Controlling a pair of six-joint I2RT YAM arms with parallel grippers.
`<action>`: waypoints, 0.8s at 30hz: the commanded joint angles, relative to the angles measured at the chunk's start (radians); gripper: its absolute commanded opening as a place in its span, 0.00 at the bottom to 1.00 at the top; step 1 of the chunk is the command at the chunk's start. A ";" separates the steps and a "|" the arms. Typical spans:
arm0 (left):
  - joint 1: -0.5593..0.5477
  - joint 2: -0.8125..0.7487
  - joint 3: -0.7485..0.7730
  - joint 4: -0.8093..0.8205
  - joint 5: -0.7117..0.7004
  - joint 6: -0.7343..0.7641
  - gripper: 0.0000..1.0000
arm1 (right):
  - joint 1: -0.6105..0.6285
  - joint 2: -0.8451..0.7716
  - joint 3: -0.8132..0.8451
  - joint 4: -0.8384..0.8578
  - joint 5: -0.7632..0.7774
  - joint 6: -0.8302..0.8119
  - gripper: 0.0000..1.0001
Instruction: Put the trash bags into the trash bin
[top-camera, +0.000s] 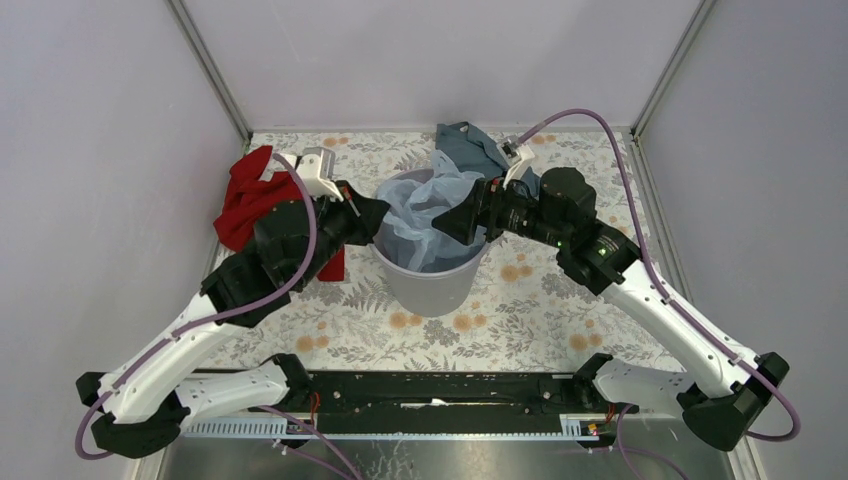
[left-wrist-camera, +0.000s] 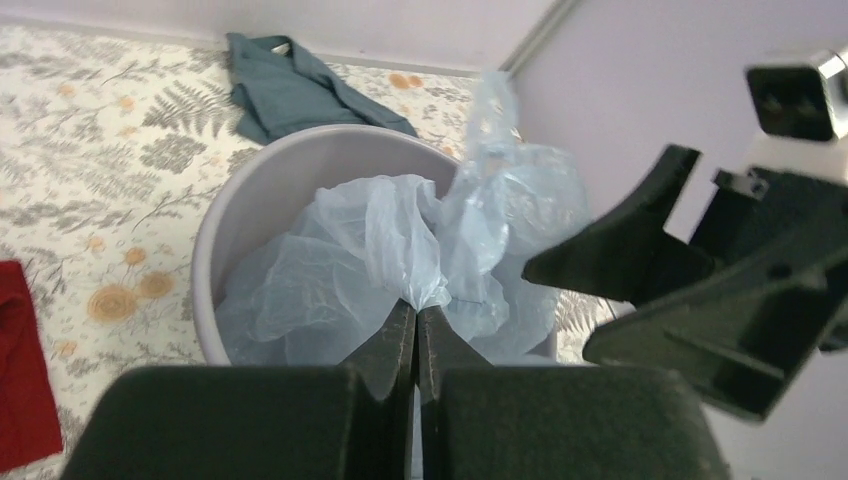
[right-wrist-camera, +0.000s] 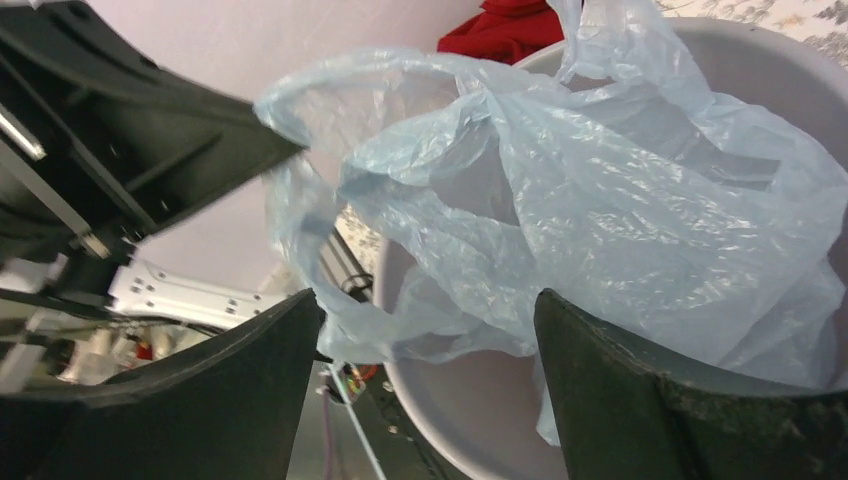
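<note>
The pale blue trash bag (top-camera: 425, 215) lies bunched in the mouth of the round grey trash bin (top-camera: 432, 285) at the table's middle. My left gripper (top-camera: 378, 215) is at the bin's left rim, shut on a pinch of the trash bag (left-wrist-camera: 400, 250); the bin's wall (left-wrist-camera: 250, 190) shows behind it. My right gripper (top-camera: 452, 222) is at the bin's right rim, open, its fingers either side of a loose fold of the trash bag (right-wrist-camera: 560, 190) above the bin (right-wrist-camera: 470, 420). Nothing is clamped in it.
A red cloth (top-camera: 245, 195) lies left of the bin, under my left arm. A dark teal-grey cloth (top-camera: 470, 145) lies behind the bin, also in the left wrist view (left-wrist-camera: 290, 85). Grey walls close the back and both sides.
</note>
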 joint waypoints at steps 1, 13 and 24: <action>0.002 -0.057 -0.065 0.183 0.161 0.139 0.00 | 0.010 -0.001 0.026 0.072 0.016 0.204 0.83; 0.003 -0.044 -0.113 0.264 0.265 0.140 0.00 | 0.160 0.053 -0.035 0.315 0.246 0.338 0.59; 0.002 -0.079 -0.136 0.251 0.248 0.128 0.00 | 0.166 0.159 -0.108 0.582 0.220 0.304 0.52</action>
